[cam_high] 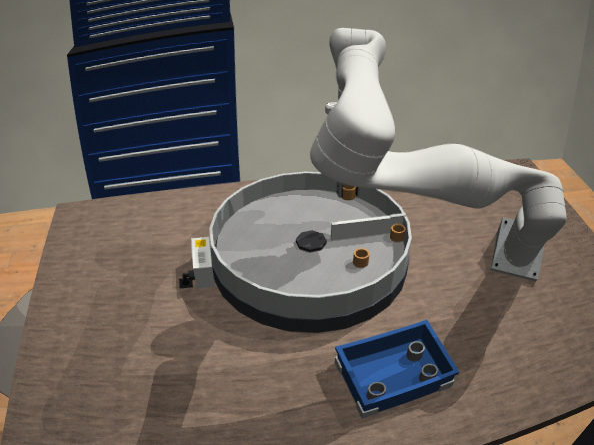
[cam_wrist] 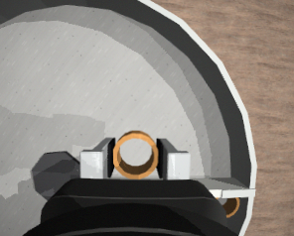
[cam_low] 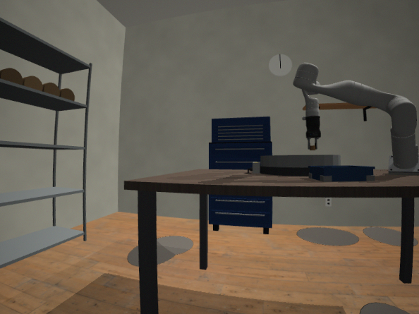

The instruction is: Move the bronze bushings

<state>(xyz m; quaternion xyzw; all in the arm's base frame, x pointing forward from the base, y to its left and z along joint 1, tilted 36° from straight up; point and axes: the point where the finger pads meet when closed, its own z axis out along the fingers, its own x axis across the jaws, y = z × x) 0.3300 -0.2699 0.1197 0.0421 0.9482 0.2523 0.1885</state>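
Observation:
My gripper (cam_high: 348, 191) (cam_low: 312, 147) (cam_wrist: 135, 152) is shut on a bronze bushing (cam_high: 348, 194) (cam_low: 312, 148) (cam_wrist: 136, 174), held with its open ends up and down, above the turntable's rim height over the back right of the disc (cam_high: 270, 224) (cam_wrist: 99, 74). One bronze bushing (cam_high: 361, 260) stands upright on the disc, front right of the dark hub (cam_high: 311, 241) (cam_wrist: 52, 174). Another bronze bushing (cam_high: 397, 235) (cam_wrist: 235, 210) stands upright near the right wall, just in front of the divider. Three steel bushings (cam_high: 416, 356) (cam_high: 429, 376) (cam_high: 376, 395) stand in the blue crate (cam_high: 410, 395) (cam_low: 342, 173).
A raised wall (cam_high: 320, 305) (cam_wrist: 248, 129) rings the disc. The low divider (cam_high: 365, 229) (cam_wrist: 237, 192) runs from near the hub to the right wall. A grey box (cam_high: 202, 264) is at the turntable's left side. The disc behind the divider has free room beneath the held bushing.

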